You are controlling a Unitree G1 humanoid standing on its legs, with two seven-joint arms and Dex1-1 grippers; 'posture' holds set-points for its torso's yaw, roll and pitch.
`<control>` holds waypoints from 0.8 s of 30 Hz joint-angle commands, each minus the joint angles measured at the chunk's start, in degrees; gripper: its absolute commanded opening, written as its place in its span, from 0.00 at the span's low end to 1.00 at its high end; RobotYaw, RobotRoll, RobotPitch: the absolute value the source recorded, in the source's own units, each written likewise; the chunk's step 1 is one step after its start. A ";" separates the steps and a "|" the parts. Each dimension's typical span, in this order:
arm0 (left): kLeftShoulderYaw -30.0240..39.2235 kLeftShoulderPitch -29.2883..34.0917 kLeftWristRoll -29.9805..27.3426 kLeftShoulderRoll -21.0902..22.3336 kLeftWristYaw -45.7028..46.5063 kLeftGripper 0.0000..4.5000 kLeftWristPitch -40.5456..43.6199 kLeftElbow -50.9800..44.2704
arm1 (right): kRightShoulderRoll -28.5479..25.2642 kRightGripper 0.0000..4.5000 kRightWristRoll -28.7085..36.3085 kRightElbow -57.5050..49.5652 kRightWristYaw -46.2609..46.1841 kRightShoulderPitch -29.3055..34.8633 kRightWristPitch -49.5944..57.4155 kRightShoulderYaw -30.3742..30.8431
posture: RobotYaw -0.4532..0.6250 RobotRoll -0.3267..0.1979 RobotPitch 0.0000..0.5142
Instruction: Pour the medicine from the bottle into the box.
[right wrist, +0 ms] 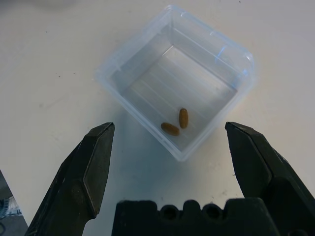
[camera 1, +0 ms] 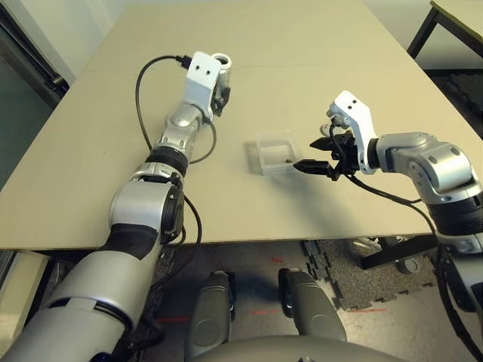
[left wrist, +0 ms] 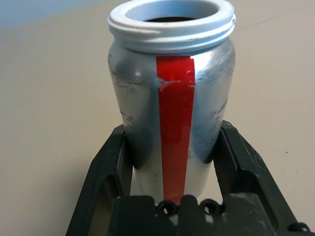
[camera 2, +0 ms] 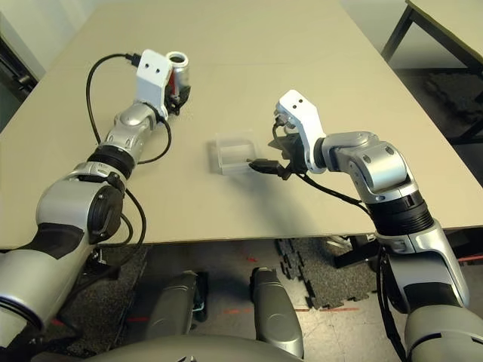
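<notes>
Left arm: nearest to us, our silver forearm runs up from the near left corner of the table (camera 1: 90,151) toward its middle.
Left gripper (camera 1: 217,92): it sits well in from the left edge, and we have its two black fingers (left wrist: 106,167) clamped on either side of the bottle.
Bottle (left wrist: 172,103): upright in our grip, silver-grey with a red strip down its side. From the head views we see its white rim and part of its silver body beside the wrist housing; the left wrist view gives us the open, uncapped mouth and the scuffed metal body. We cannot tell whether its base touches the table.
Box (camera 1: 275,153): clear plastic tray lying flat near the middle of the table, closer to the near edge than the far one, well apart from the bottle and to its right.
Medicine (right wrist: 176,123): two small brown pills lying on the ribbed bottom of the box, touching or nearly so, at the side nearest our right gripper. The head views show at most a faint speck there; the right wrist view makes them plain.
Right gripper (camera 1: 319,155): just beside the right side of the box, fingers spread wide and holding nothing. From the head views its tips seem to reach the box rim; the right wrist view shows bare table between the fingers (right wrist: 81,179) and the box.
</notes>
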 commanded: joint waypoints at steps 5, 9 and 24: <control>2.27 5.46 -4.18 -2.09 2.46 0.56 2.44 -4.50 | 1.94 1.00 0.63 1.15 -1.35 -0.48 -0.56 -2.40 | 0.46 0.62 0.26; 1.76 7.66 -4.45 -2.46 2.23 0.56 2.70 -6.22 | 2.72 1.00 0.58 1.62 -2.10 -0.59 -0.54 -3.62 | 0.46 0.62 0.26; 0.90 10.75 -4.97 -2.81 1.21 0.56 2.61 -8.44 | 1.67 1.00 0.25 2.27 -1.00 -0.23 -0.60 -3.31 | 0.46 0.62 0.26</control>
